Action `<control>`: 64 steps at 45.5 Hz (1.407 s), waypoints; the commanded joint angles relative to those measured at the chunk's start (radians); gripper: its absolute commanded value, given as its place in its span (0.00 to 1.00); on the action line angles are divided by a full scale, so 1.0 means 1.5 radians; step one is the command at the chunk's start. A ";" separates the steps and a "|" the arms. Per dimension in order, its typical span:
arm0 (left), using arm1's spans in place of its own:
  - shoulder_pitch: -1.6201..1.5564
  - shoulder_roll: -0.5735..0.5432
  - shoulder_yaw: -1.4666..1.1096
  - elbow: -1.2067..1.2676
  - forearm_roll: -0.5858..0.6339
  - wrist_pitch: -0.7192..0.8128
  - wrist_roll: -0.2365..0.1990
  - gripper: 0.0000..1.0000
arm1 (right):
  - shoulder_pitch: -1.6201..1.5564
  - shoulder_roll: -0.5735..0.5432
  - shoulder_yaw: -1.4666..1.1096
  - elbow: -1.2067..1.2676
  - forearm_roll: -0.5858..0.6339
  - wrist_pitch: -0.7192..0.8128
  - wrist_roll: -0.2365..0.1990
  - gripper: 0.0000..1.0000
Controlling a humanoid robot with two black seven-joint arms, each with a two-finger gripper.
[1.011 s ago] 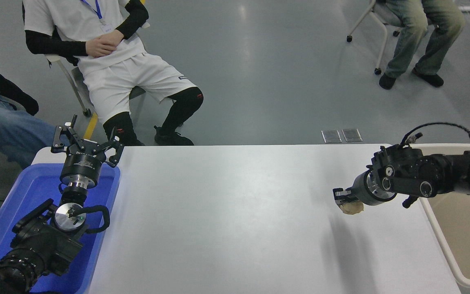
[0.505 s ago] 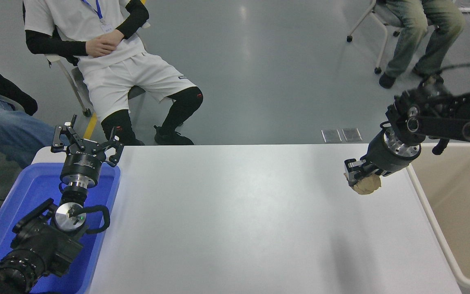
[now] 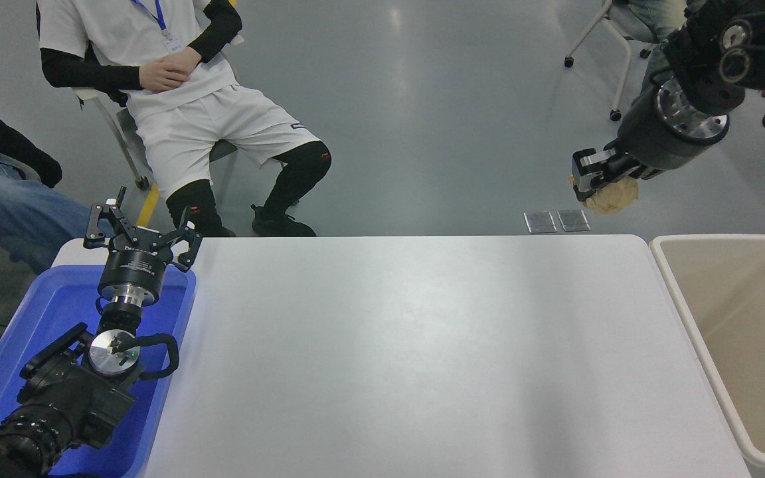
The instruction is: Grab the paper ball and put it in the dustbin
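My right gripper (image 3: 600, 183) is shut on the paper ball (image 3: 613, 197), a tan wrinkly lump, and holds it high in the air above the table's far right corner. The dustbin (image 3: 673, 282), a beige tub with a thick white rim, stands off the table's right edge, below and to the right of the ball. Its inside shows nothing in it. My left gripper (image 3: 138, 231) is open and parked at the lower left over the blue tray.
A bright blue tray (image 3: 57, 312) lies on the white table (image 3: 409, 358) at its left end, under my left arm. A person in white sits beyond the far left edge; another person's legs show at the top right.
My right arm has risen and swung back and right with the paper ball, from low over the table's right part to high above its far right corner. The left arm has not moved.
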 commanded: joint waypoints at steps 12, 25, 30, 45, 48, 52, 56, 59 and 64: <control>0.000 0.000 0.000 0.000 0.000 0.000 0.000 0.99 | 0.041 -0.019 -0.028 0.002 0.002 0.003 0.000 0.00; 0.000 0.000 -0.001 0.000 -0.001 0.001 0.000 0.99 | 0.018 -0.091 -0.029 -0.016 -0.004 0.003 0.000 0.00; 0.000 0.000 -0.001 0.000 -0.001 0.000 0.000 0.99 | 0.008 -0.142 -0.031 -0.017 -0.016 0.003 -0.001 0.00; 0.000 0.000 -0.001 0.000 -0.001 0.000 0.000 0.99 | 0.008 -0.274 -0.072 -0.018 -0.072 0.003 -0.002 0.00; 0.000 0.000 -0.001 0.000 -0.001 0.000 0.000 0.99 | 0.008 -0.295 -0.078 -0.018 -0.098 0.003 -0.002 0.00; 0.000 0.000 -0.001 0.000 -0.001 0.000 0.000 0.99 | 0.007 -0.323 -0.082 -0.020 -0.124 0.003 -0.002 0.00; 0.000 0.000 -0.001 0.000 -0.001 0.000 0.000 0.99 | 0.000 -0.340 -0.083 -0.031 -0.132 0.003 -0.002 0.00; 0.000 0.000 -0.001 0.000 -0.001 0.000 0.000 0.99 | -0.024 -0.349 -0.081 -0.059 -0.132 0.003 -0.002 0.00; 0.000 0.000 -0.001 0.000 -0.001 0.001 0.000 0.99 | -0.099 -0.351 -0.062 -0.133 -0.121 0.003 -0.001 0.00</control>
